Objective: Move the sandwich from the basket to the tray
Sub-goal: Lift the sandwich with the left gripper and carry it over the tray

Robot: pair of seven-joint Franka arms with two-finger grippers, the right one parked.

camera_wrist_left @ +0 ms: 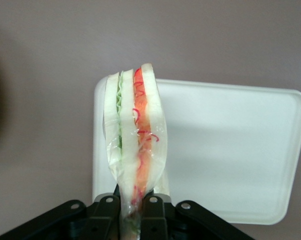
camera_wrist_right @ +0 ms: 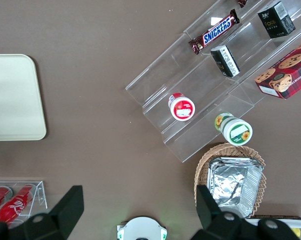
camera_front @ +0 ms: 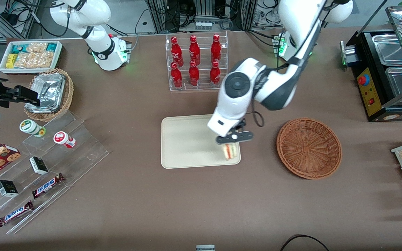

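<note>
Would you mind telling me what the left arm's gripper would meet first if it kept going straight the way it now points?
The gripper, shut on the sandwich, points down at the tray. The sandwich's lower edge would probably meet the tray's surface on the side nearest the basket first, though how high it hangs is unclear.

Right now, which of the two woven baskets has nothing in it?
The reddish-brown round wicker basket beside the cream rectangular tray is empty. The lighter tan basket holds silver foil trays. The gripper holds the wrapped sandwich over the tray.
</note>
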